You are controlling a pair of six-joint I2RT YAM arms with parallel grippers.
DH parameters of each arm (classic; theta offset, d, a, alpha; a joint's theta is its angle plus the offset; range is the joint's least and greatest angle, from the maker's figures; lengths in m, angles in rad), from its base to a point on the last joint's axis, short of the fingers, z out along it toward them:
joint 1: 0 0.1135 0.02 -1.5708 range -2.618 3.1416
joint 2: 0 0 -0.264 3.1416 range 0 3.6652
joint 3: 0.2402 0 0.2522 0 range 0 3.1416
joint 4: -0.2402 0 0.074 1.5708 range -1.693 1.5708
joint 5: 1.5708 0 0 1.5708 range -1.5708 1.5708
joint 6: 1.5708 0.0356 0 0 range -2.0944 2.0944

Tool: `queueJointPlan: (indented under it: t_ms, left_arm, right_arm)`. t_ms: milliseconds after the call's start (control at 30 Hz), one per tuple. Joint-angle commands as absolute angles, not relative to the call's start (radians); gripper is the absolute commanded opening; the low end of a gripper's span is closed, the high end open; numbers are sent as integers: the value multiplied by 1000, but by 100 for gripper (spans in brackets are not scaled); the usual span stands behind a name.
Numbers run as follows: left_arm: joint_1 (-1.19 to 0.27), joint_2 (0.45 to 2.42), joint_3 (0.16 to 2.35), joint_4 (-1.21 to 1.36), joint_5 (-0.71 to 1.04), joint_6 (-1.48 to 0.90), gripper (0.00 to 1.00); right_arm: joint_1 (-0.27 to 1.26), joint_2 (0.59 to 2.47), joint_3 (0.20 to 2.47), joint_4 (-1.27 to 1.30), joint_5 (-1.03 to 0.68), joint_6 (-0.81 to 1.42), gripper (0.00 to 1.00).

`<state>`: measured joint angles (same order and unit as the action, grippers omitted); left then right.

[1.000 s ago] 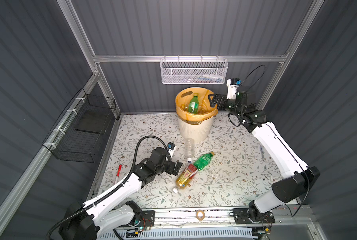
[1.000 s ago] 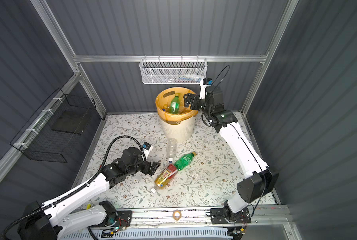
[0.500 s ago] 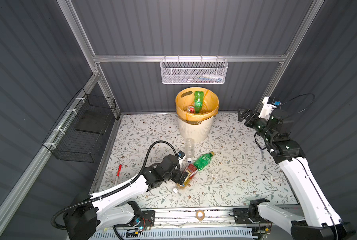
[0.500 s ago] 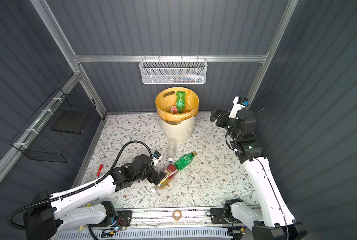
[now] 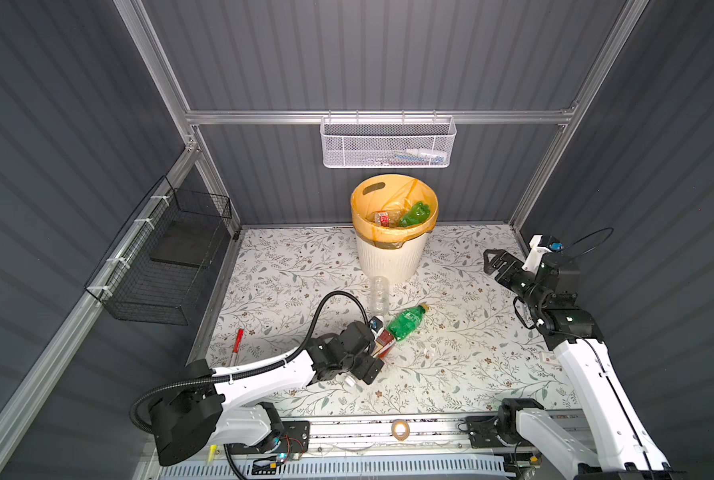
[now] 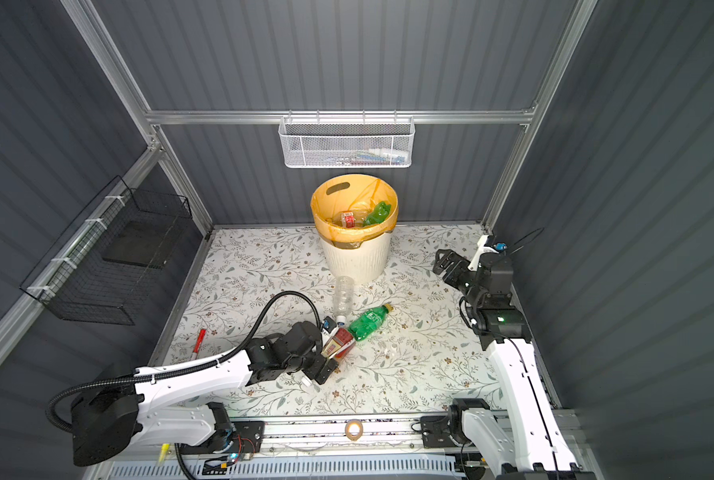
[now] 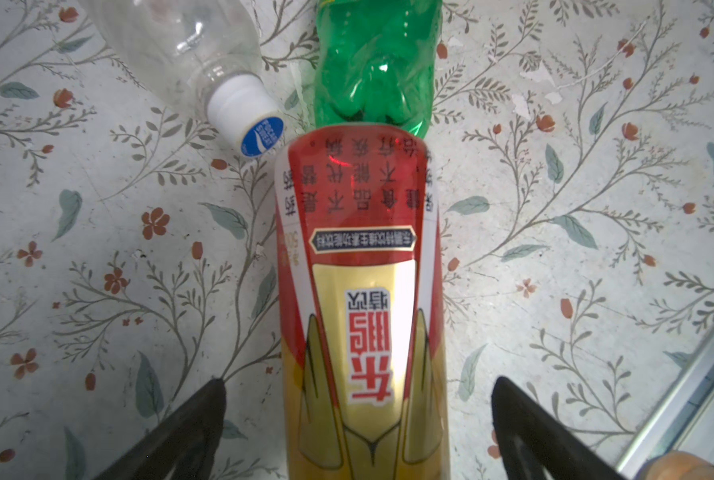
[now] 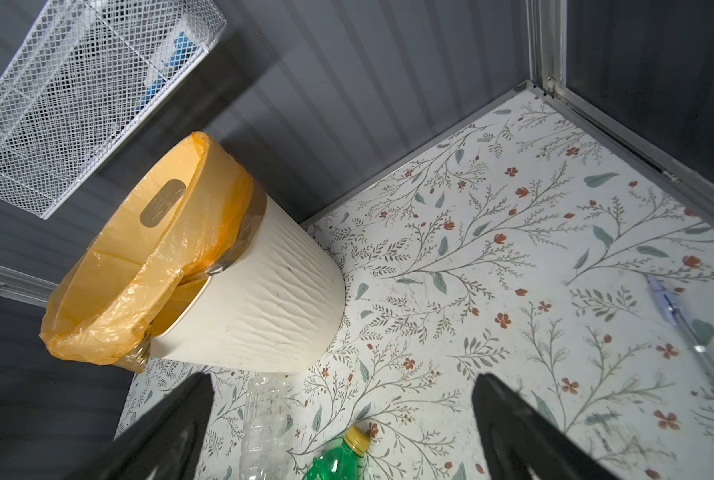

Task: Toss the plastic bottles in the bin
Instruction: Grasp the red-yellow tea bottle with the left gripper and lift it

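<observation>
The bin (image 5: 390,257), cream-white with an orange bag, stands at the back wall and holds a green bottle (image 5: 418,214) and a clear red-labelled one (image 5: 382,217). On the floor in front lie a clear bottle (image 5: 379,294), a green bottle (image 5: 405,323) and an amber bottle with a red and gold label (image 7: 359,249). My left gripper (image 7: 358,381) is open, its fingers on either side of the amber bottle with gaps both sides. My right gripper (image 5: 494,262) hangs open and empty at the right, away from the bin (image 8: 264,307).
A white mesh basket (image 5: 386,143) hangs on the back wall above the bin, and a black wire basket (image 5: 168,257) on the left wall. A red pen (image 5: 235,345) lies at the left, a clear pen (image 8: 679,316) at the right. A tape roll (image 5: 399,429) sits on the front rail.
My right arm has drawn back from over the bin to the right side, and the green bottle it left there has settled inside. My left gripper has slid forward astride the amber bottle.
</observation>
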<state>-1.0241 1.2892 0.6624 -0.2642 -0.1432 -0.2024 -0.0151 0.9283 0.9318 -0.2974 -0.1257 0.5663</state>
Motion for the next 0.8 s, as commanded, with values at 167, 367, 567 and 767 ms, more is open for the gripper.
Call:
queueJointPlan:
  t_ms: [167,367,567,767]
  left_arm:
    - [-1031,1388,690,-219,-180,-218,100]
    - [-1031,1415,693,-181,-162,-226,84]
    - [-1032,1334,663,-188,-158,-245,60]
    - [-1032,1205,673,-248,-200,-252,60]
  right_arm:
    - [-30,919,888,-247,-153,590,99]
    - [-36,919,870,-245,-150,594,99]
    - [-47,913,859,-258,-149,593,99]
    - [-53,926,841,-252,-162,604,99]
